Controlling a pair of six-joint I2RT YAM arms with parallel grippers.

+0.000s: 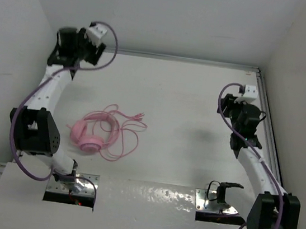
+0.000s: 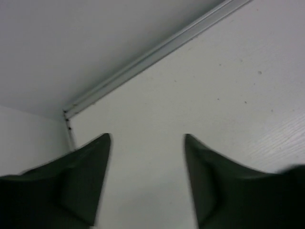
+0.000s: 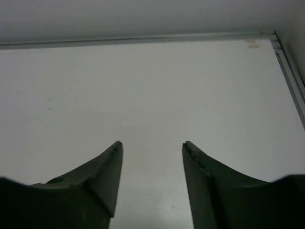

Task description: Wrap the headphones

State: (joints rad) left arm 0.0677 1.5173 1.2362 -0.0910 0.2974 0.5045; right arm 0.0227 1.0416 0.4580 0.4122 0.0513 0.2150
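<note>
The pink headphones point(image 1: 90, 135) lie flat on the white table left of centre, both earcups close together. Their thin pink cord point(image 1: 125, 129) lies in loose loops to their right. My left gripper point(image 1: 66, 41) is far back at the left corner, well away from the headphones, and in the left wrist view it point(image 2: 147, 138) is open and empty over bare table. My right gripper point(image 1: 234, 105) hangs at the right side, far from the headphones, and in the right wrist view it point(image 3: 152, 144) is open and empty. Neither wrist view shows the headphones.
A metal rail point(image 1: 194, 60) runs along the table's back edge, and it also shows in the left wrist view point(image 2: 152, 50). Another rail point(image 1: 267, 124) runs down the right side. White walls close in the left, back and right. Purple arm cables point(image 1: 28, 101) hang beside the arms.
</note>
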